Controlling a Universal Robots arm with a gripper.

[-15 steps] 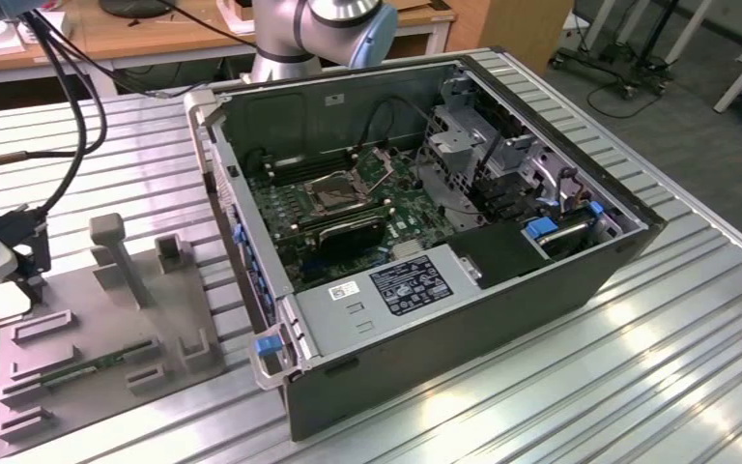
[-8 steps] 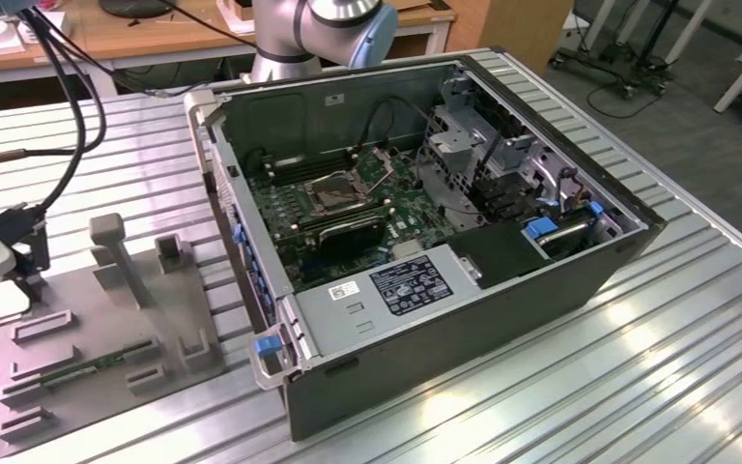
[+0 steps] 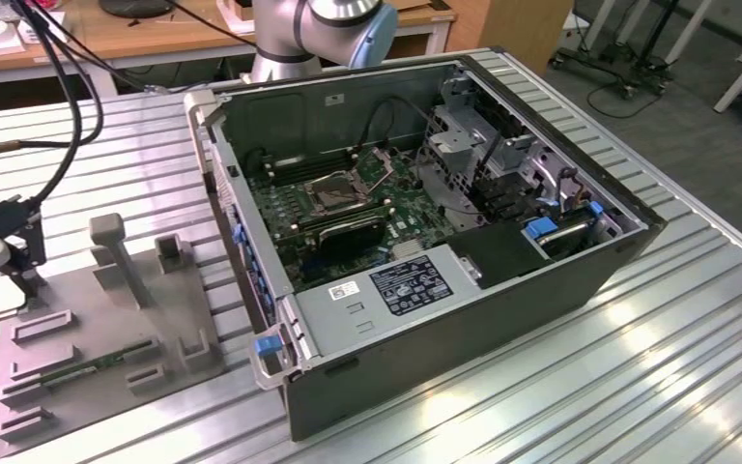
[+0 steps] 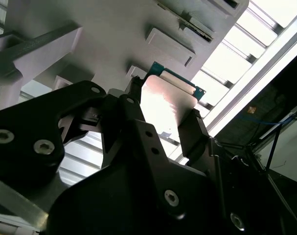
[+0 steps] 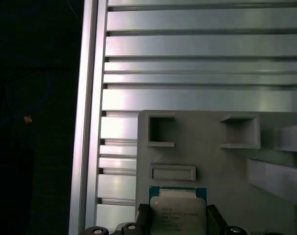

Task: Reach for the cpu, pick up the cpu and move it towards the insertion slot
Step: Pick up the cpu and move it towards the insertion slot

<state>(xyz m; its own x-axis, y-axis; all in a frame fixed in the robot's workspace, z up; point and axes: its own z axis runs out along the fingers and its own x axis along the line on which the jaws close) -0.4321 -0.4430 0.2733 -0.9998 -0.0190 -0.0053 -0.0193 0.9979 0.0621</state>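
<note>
End effector: in the second wrist view the end effector (image 4: 165, 112) is clenched on the cpu (image 4: 169, 98), one dark finger (image 4: 134, 97) against each opposite edge.
Cpu position: between the fingers, over the grey holder plate (image 3: 100, 333) at the exterior view's left. Whether it is clear of the plate, I cannot tell.
Insertion slot: the insertion slot (image 3: 333, 191) sits on the green board inside the open computer case (image 3: 474, 319), well apart from the cpu.
Holder plate contents: a green memory stick (image 3: 88, 368) lies in one of its pockets.
Table: the ribbed metal table (image 3: 680, 387) carries both the plate and the case.
Risk, grip: the hold is on thin edges only, so I judge a jolt could tilt the chip or let it slip.
Risk, path: the case wall (image 3: 223, 184) stands between the plate and the socket. A low path could likely clip it.
Writing: dark print lines on the chip's pale top, white labels on the metal cover (image 3: 404, 285). I can read none of it.
</note>
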